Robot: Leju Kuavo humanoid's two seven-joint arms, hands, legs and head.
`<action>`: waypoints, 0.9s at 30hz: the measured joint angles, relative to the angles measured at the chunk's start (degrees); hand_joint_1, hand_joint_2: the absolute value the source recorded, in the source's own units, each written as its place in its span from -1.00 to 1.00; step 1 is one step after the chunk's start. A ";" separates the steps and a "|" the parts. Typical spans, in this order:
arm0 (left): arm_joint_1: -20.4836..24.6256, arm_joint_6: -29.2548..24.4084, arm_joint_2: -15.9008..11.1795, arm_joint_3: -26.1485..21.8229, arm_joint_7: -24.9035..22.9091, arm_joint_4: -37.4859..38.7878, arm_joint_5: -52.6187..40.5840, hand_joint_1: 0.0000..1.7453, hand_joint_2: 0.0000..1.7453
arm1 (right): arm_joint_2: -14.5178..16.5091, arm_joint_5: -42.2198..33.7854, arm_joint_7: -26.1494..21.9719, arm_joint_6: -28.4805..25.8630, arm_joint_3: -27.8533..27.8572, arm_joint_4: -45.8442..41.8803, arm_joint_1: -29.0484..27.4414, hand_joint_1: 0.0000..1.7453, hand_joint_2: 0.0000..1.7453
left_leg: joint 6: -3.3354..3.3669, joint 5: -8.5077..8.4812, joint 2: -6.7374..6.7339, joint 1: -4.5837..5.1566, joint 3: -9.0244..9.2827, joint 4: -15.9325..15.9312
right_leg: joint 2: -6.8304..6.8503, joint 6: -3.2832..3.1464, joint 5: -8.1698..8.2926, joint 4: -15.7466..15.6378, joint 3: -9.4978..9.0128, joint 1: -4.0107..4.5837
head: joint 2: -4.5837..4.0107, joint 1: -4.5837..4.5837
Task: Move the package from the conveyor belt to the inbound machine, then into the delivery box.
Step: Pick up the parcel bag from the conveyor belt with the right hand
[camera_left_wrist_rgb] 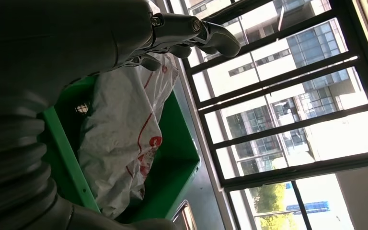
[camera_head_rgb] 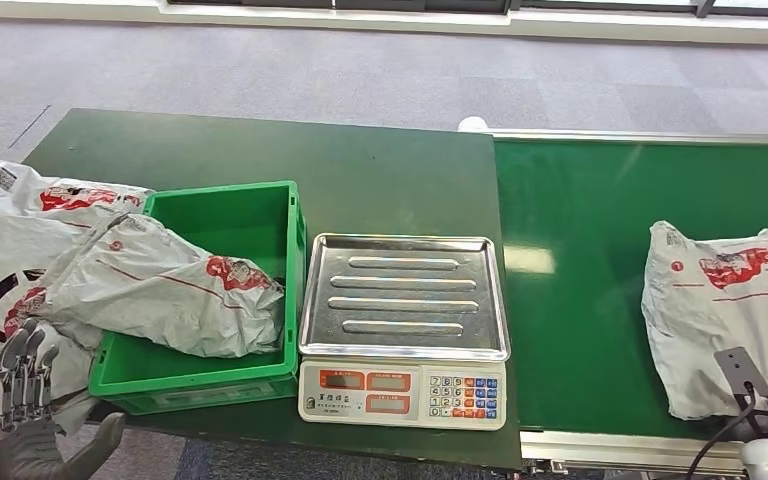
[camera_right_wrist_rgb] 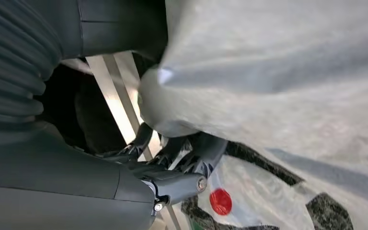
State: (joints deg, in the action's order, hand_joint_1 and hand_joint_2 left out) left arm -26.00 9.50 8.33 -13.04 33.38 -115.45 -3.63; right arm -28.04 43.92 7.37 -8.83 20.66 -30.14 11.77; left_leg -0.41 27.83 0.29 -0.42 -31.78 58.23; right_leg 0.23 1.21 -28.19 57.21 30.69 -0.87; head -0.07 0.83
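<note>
A grey package (camera_head_rgb: 725,315) with red printing and a circled "1" lies on the green conveyor belt (camera_head_rgb: 580,260); its lettering is too small to read. The right hand (camera_right_wrist_rgb: 182,165) has its fingers under the package's edge, though whether they grip is unclear. The left hand (camera_head_rgb: 25,400) hangs open, holding nothing, beside the green delivery box (camera_head_rgb: 260,215), where another bag (camera_head_rgb: 165,285) lies. The scale (camera_head_rgb: 405,300) shows number keys.

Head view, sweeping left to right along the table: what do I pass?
Left hand → green crate holding a grey package → scale → green conveyor belt → grey package on the belt.
</note>
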 joint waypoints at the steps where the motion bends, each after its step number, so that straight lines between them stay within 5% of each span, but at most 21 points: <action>1: 0.01 0.01 -0.01 0.10 -0.02 0.04 -0.04 -1.00 1.00 | 0.01 0.04 0.00 -0.12 0.11 0.00 -0.05 1.00 1.00 | 0.00 0.00 0.00 0.00 0.00 0.01 | -0.01 0.01 0.00 0.00 0.00 0.00 | 0.00 0.00; 21: 0.08 0.01 -0.02 0.37 -0.14 0.17 -0.09 -1.00 1.00 | 0.18 0.03 -0.09 -0.32 0.57 0.00 -0.44 1.00 1.00 | 0.01 0.02 0.01 -0.04 -0.05 -0.02 | 0.03 -0.02 -0.05 0.01 0.07 0.04 | 0.00 0.00; 27: 0.07 0.13 -0.02 0.37 -0.13 0.17 -0.09 -1.00 1.00 | 1.18 -1.16 -4.19 -4.85 1.07 -1.40 -1.15 1.00 1.00 | 0.02 0.02 0.02 0.00 -0.19 -0.03 | 0.04 -0.02 -0.03 0.02 0.06 0.01 | 0.00 0.00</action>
State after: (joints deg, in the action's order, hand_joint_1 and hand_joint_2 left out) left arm -25.92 9.63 8.31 -12.68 33.25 -115.27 -3.72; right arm -26.86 42.77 3.17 -13.68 21.73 -31.54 10.62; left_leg -0.40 27.85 0.31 -0.42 -31.96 58.20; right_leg 0.27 1.19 -28.22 57.23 30.74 -0.86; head -0.07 0.83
